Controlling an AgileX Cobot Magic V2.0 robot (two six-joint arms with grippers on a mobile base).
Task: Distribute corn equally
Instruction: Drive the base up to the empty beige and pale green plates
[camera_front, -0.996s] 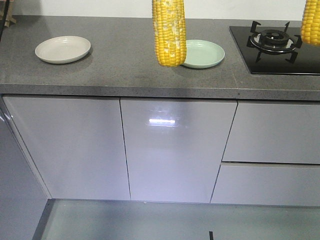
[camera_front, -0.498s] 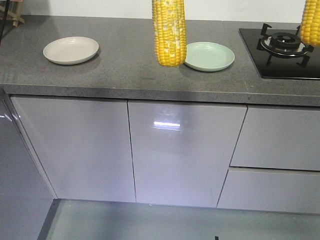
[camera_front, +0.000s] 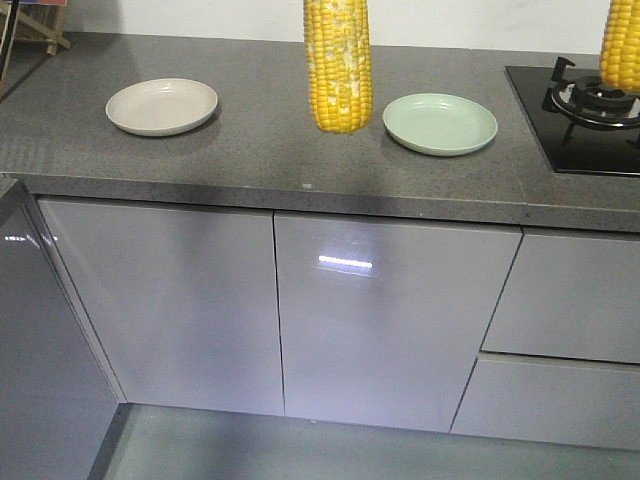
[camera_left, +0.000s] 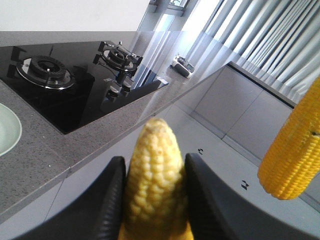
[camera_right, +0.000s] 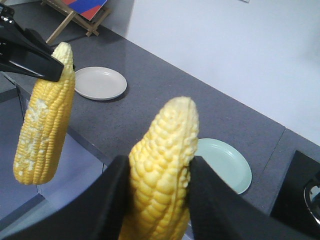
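The left jaws are clamped on the pale-patched cob (camera_right: 44, 132) near its tapered end, so it hangs upright with the blunt end down. In the front view it sits between the beige plate (camera_front: 162, 106) and the green plate (camera_front: 440, 123). The right jaws are closed on the second cob (camera_right: 162, 175), which shows at the right edge of the front view, in line with the stove (camera_front: 590, 120). Both plates are bare, so the fair split looks like one cob to each: the left one to the beige plate, the right one to the green. To do this well, each arm should centre its cob over its own plate before descending, then tip it towards lying flat rather than setting it down on end. A round cob is likely to roll, and the plate rims look shallow, so release should come only once it rests on the plate, well inside the rim and clear of the desk (camera_front: 270, 150) edge.
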